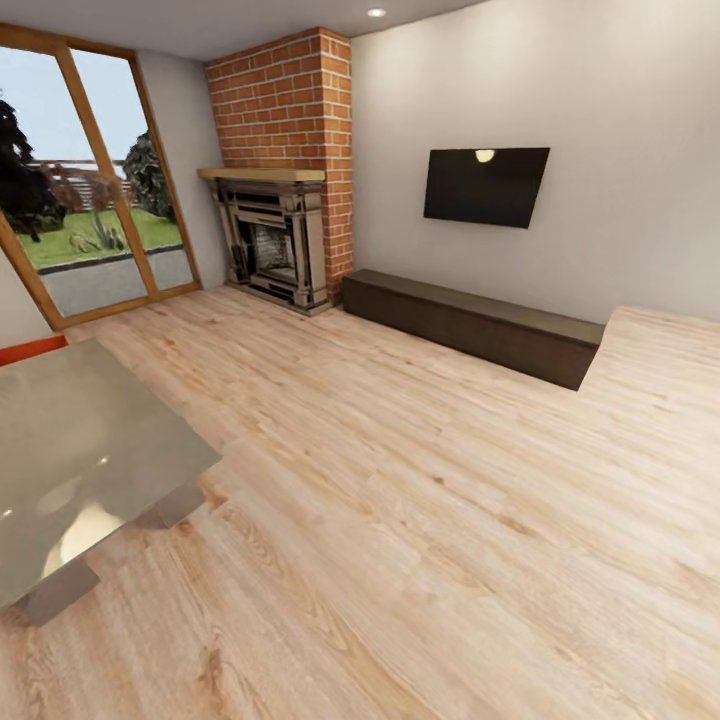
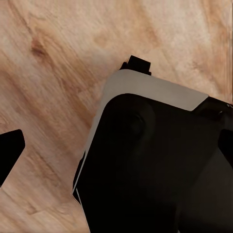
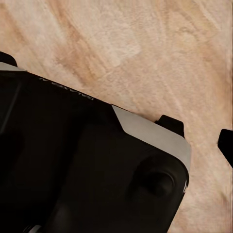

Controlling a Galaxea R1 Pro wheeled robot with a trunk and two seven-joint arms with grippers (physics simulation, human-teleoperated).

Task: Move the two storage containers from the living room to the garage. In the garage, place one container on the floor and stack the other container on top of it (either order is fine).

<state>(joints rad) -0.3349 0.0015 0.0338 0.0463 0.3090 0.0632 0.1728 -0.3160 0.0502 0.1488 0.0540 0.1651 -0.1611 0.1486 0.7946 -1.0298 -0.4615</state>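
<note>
At the left edge of the head view, just beyond the far corner of a shiny grey table (image 1: 90,440), a small piece of an orange-red storage container (image 1: 32,349) is visible; most of it is cut off by the picture edge and hidden by the table, so its exact position cannot be told. It lies between the table and the wood-framed glass doors (image 1: 85,190), which show grass and trees outside. To the right of these doors stands a red brick fireplace (image 1: 285,180) with a metal front. Right of the fireplace, a long low dark cabinet (image 1: 470,325) stands against the beige wall, and a black television (image 1: 485,186) hangs on the wall above it. The light wood-plank floor (image 1: 420,520) of the living room covers the rest.

Both wrist views look down on the same plank floor, with the black and grey base (image 2: 155,165) of the robot below. Two dark fingertips of the left gripper (image 2: 9,153) and one of the right gripper (image 3: 226,144) appear at the picture edges. The left gripper is open; whether the right one is open or closed cannot be told.
</note>
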